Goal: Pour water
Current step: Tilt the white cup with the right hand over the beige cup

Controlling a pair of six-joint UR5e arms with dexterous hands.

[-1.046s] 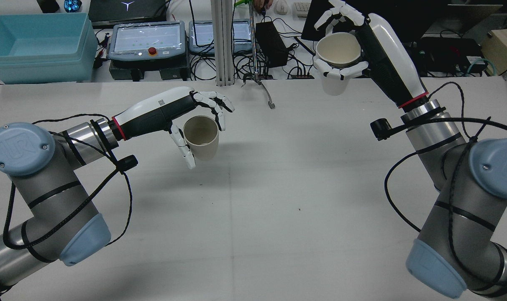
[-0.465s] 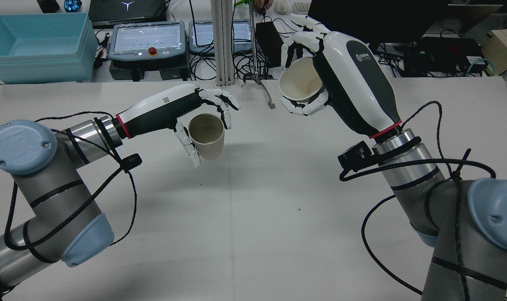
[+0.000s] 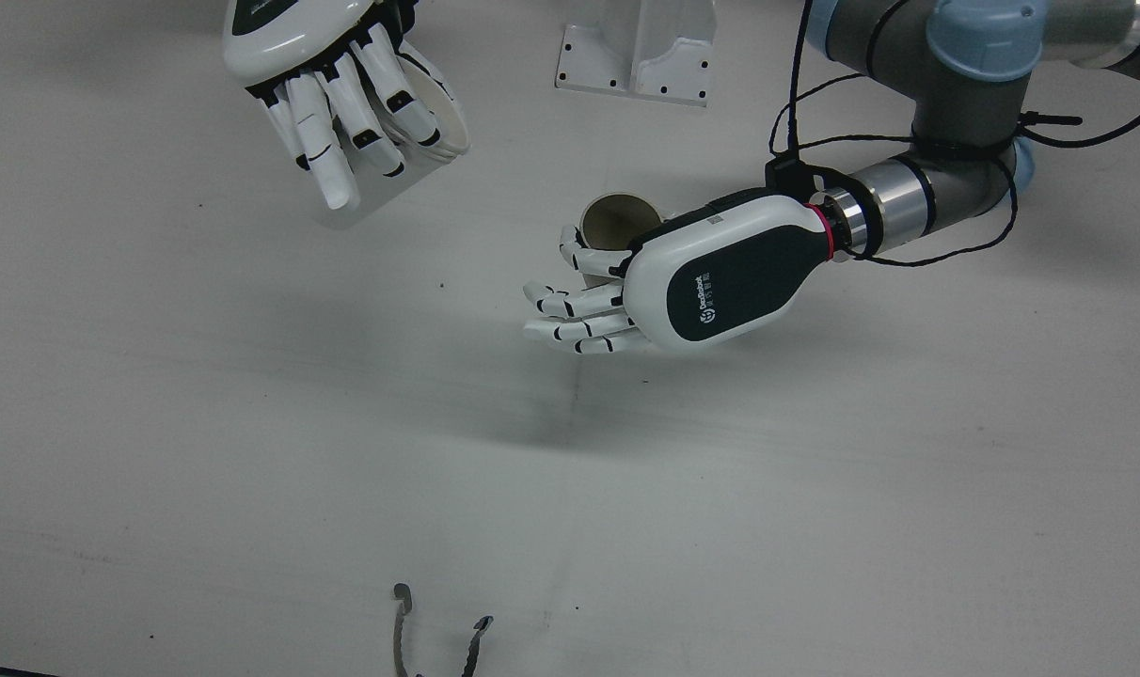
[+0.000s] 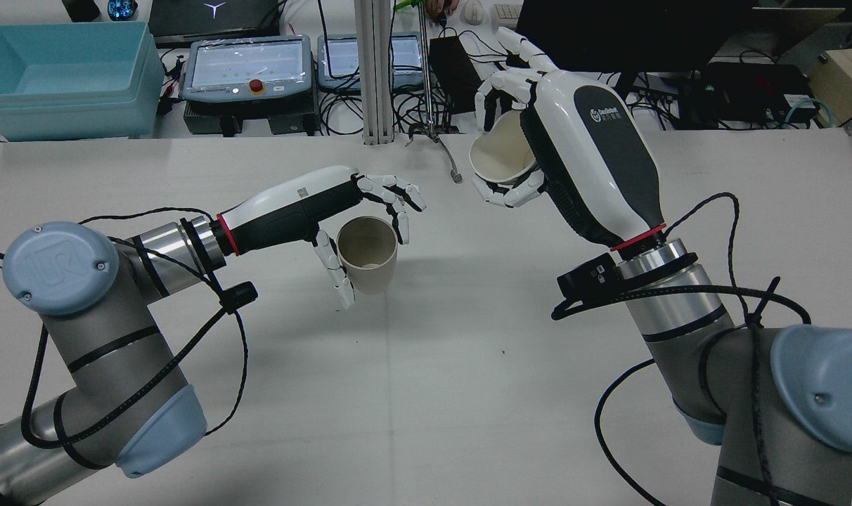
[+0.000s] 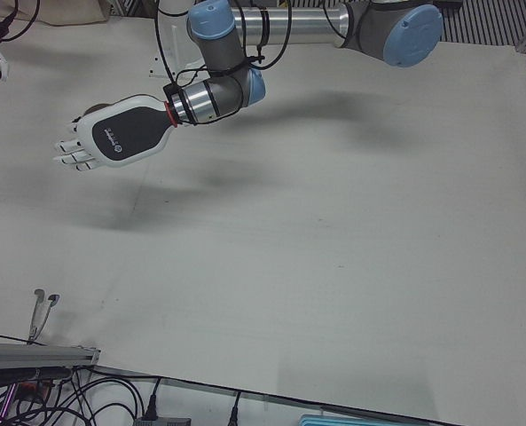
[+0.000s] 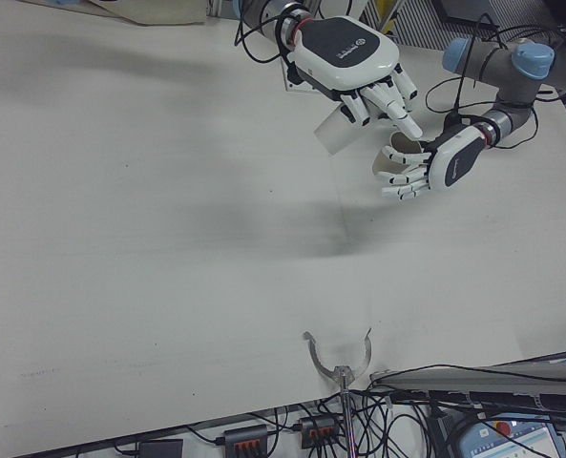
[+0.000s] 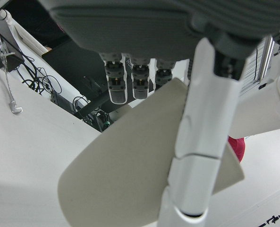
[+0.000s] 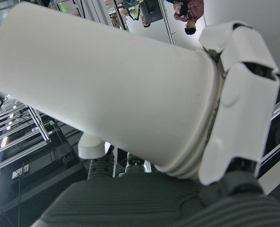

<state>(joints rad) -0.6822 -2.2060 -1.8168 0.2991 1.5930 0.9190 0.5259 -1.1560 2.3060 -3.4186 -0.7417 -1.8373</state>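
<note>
My left hand (image 4: pixel 306 204) is shut on a tan paper cup (image 4: pixel 368 253) and holds it upright above the table, left of centre. The hand also shows in the front view (image 3: pixel 711 282), with the cup (image 3: pixel 617 221) behind it. My right hand (image 4: pixel 581 161) is shut on a white paper cup (image 4: pixel 500 151), higher up and to the right of the tan cup. The white cup is tilted, with its mouth turned toward the tan cup. The two cups are apart. In the right-front view the white cup (image 6: pixel 338 134) hangs up and left of the tan one (image 6: pixel 404 148).
A metal tong-like tool (image 4: pixel 443 151) lies at the table's far edge, and also shows in the front view (image 3: pixel 434 639). Beyond the table stand a teal bin (image 4: pixel 60 77), teach pendants (image 4: pixel 247 70) and cables. The arm pedestal (image 3: pixel 641 47) is at the robot's side.
My right hand has swung in from the far right toward the centre with the white cup and tilted it over. My left hand has moved the tan cup a little right and nearer the robot.
</note>
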